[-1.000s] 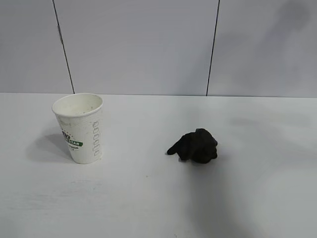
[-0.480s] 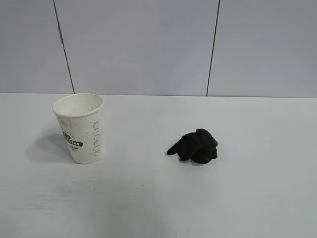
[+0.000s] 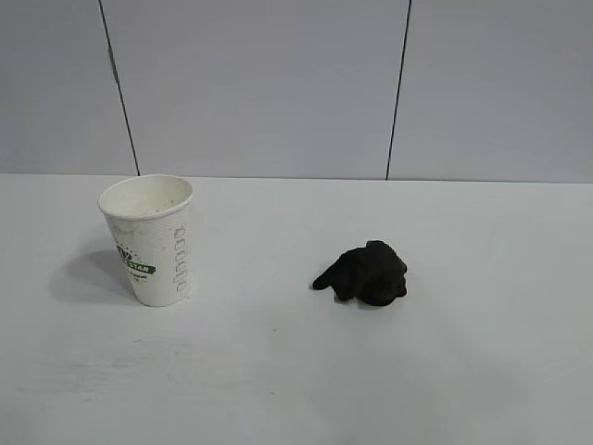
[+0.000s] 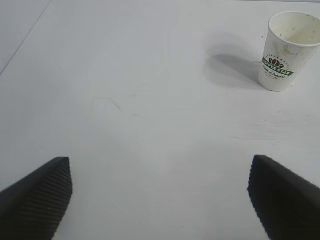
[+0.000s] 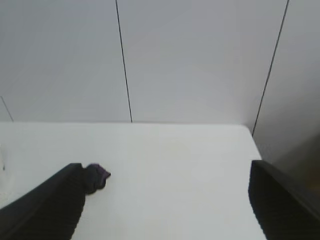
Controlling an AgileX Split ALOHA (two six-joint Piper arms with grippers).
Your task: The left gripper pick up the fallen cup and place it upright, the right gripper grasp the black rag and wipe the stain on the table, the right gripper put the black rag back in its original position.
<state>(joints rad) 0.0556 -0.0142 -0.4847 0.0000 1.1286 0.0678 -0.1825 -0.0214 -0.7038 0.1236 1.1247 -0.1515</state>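
Standing upright on the table, well to the left of the black rag: the cup, mouth open upward, green logo band facing forward, brown flecks showing inside the rim. Lying bunched on the bare white surface, right of the cup and apart from it: the rag, touching nothing else. Hovering over bare tabletop well away from the cup: the left gripper, fingers spread wide, nothing between them. Hanging well away from the rag, raised high off the surface: the right gripper, fingers likewise parted and gripping nothing, one fingertip overlapping the rag's edge in its wrist view.
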